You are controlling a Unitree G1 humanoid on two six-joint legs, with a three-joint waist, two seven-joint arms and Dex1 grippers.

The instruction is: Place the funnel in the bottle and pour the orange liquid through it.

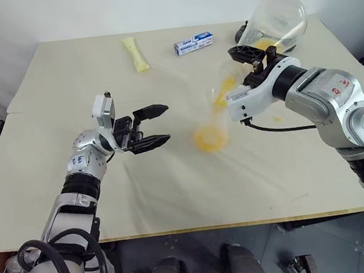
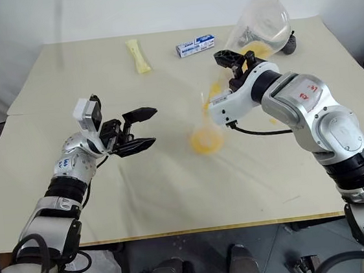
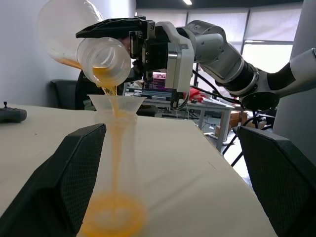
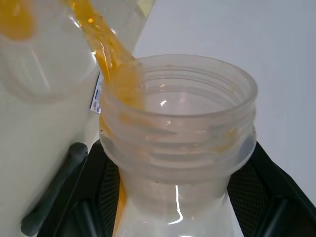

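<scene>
We find the right gripper [image 3: 129, 44] closed on the neck of a tilted clear flask [image 1: 279, 22], its mouth directly above the funnel [image 3: 116, 103], which sits in the neck of the bottle [image 3: 114, 173] standing upright mid-tabletop [image 1: 65, 77]. The orange liquid [image 3: 112, 94] falls in a thin stream from the flask mouth through the funnel and pools in the bottle's base, so we judge the pour turns on keeping that mouth over the funnel's rim. The left gripper [image 1: 152, 128] hovers just beside the bottle on its left, fingers spread wide and holding nothing.
</scene>
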